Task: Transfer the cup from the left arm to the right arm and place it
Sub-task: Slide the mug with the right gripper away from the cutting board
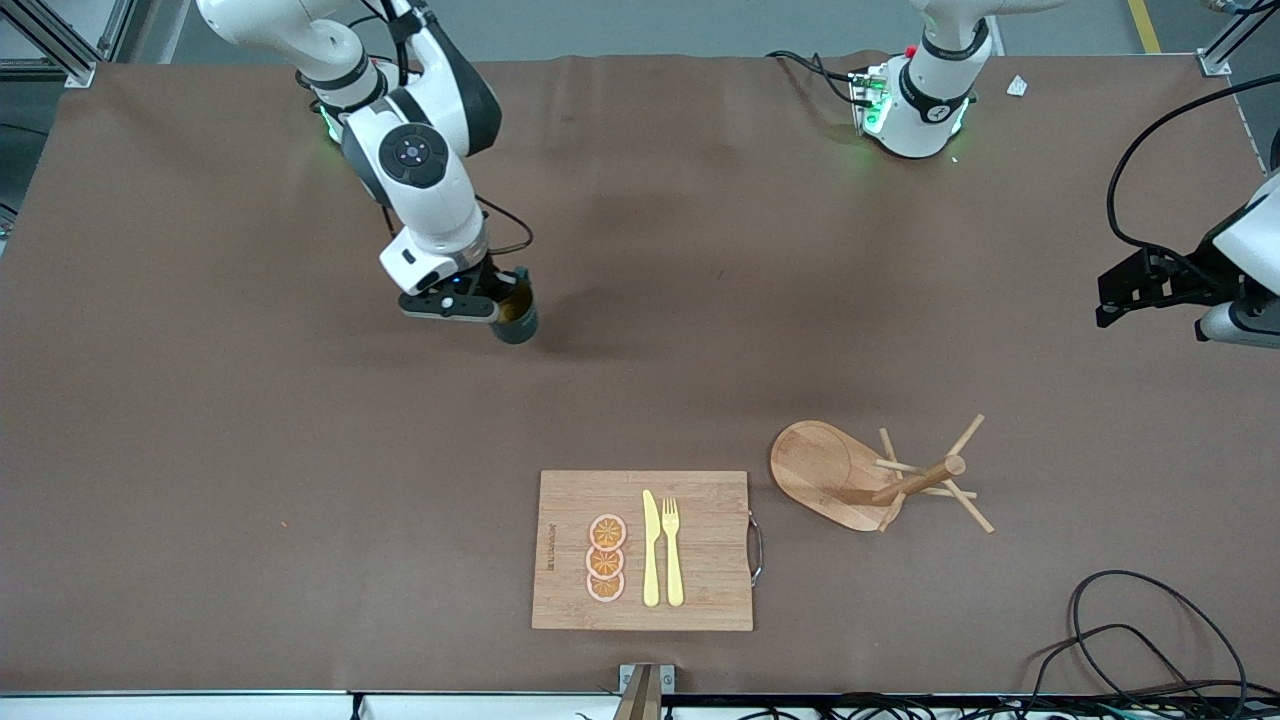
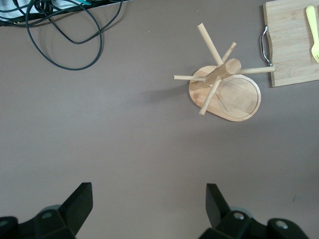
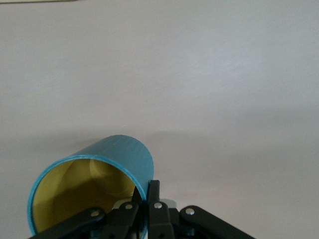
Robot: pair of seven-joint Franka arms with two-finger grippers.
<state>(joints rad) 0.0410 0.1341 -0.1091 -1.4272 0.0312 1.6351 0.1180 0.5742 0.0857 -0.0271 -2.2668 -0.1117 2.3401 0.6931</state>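
Observation:
The cup (image 1: 517, 314) is a small dark teal mug with a yellow-brown inside. My right gripper (image 1: 503, 298) is shut on its rim, one finger inside and one outside, and holds it over the bare table toward the right arm's end. In the right wrist view the cup (image 3: 119, 159) shows tilted, its mouth toward the camera, with the right gripper (image 3: 147, 191) pinching its wall. Its handle is hidden. My left gripper (image 2: 149, 199) is open and empty; it (image 1: 1125, 290) hangs at the left arm's end of the table.
A wooden cutting board (image 1: 700, 590) with a metal handle, orange slices (image 1: 606, 558), a yellow knife (image 1: 650, 548) and fork (image 1: 672, 550) lies near the front camera. A wooden mug tree (image 1: 880, 480) stands beside it, also in the left wrist view (image 2: 224, 87). Black cables (image 1: 1130, 640) lie near the table's edge.

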